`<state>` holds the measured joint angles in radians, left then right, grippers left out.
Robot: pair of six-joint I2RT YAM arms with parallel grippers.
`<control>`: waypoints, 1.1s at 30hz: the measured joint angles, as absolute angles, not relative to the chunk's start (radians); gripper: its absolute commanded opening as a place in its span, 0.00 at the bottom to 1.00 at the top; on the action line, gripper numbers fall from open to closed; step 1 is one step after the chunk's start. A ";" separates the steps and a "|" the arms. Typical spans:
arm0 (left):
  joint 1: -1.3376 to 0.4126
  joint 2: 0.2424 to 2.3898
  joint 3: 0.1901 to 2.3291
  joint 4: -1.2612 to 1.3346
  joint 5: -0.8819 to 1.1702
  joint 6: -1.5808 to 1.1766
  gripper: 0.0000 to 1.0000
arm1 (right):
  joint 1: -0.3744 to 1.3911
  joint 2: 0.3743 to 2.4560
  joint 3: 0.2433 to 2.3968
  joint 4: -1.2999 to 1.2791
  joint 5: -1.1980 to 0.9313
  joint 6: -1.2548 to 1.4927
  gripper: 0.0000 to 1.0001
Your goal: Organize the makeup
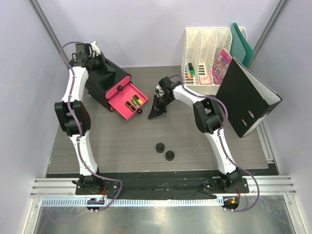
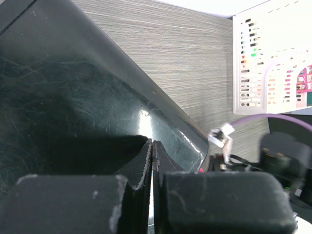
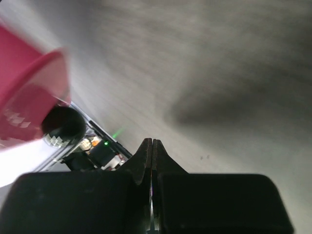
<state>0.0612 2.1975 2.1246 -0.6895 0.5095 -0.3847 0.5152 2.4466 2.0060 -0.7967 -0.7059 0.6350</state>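
Two black round compacts (image 1: 159,147) (image 1: 169,155) lie side by side on the table's near middle. The open pink drawer (image 1: 127,103) of the black box (image 1: 105,83) holds several small cosmetics (image 1: 135,102), black-and-gold and coloured. My right gripper (image 1: 156,115) is shut and empty, tips down on the table just right of the drawer's black knob (image 1: 140,111). In the right wrist view the shut gripper (image 3: 152,142) is beside the pink drawer (image 3: 24,97) and the knob (image 3: 63,123). My left gripper (image 1: 106,68) is shut and empty on the box's glossy top (image 2: 73,97).
A white file organizer (image 1: 207,58) stands at the back right with marker pens (image 1: 191,70) and a pink card (image 1: 222,63) in it. A black binder (image 1: 247,97) leans at the right and a green folder (image 1: 241,44) stands behind it.
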 measured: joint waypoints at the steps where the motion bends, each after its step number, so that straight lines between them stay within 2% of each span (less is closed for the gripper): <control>1: 0.061 2.198 2.125 -0.690 0.510 -0.385 0.00 | 0.515 2.464 2.013 -0.799 -0.719 0.645 0.01; 7: 0.061 2.198 2.125 -0.690 0.510 -0.385 0.00 | 0.515 2.501 2.024 -0.748 -0.789 0.741 0.01; 21: 0.061 2.198 2.125 -0.690 0.509 -0.384 0.00 | 0.515 2.514 1.991 -0.413 -0.873 1.086 0.01; 33: 0.061 2.197 2.124 -0.690 0.509 -0.384 0.00 | 0.542 2.515 1.932 0.033 -0.897 1.439 0.01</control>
<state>0.0612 2.1975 2.1239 -0.6899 0.5091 -0.3840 0.5423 2.5149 1.9316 0.0326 -0.8974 1.4391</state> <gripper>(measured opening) 0.002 0.017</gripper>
